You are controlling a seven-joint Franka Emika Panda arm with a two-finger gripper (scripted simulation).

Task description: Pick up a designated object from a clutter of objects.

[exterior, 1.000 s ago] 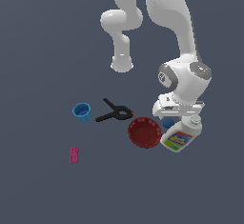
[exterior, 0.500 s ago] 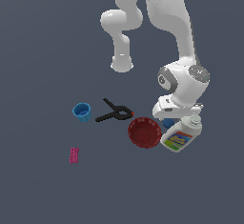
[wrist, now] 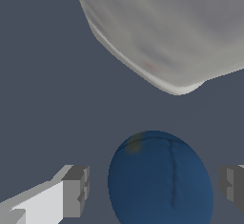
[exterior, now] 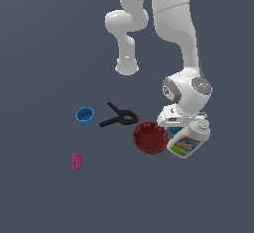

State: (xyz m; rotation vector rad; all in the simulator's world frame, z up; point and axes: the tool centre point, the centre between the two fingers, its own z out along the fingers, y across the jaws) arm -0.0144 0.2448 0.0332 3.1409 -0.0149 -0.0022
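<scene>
Between the gripper's (wrist: 151,185) open fingers (wrist: 75,191) sits the dark-blue ball (wrist: 160,180), ungrasped; closing and lifting remain.

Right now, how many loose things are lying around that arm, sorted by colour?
Blue: 2, the light blue cup and the dark-blue ball, which sits between the gripper fingers.
Red: 1, the red bowl.
Black: 1, the black clamp.
White: 1, the white bottle.
Pink: 1, the pink block.
Total: 6.
</scene>
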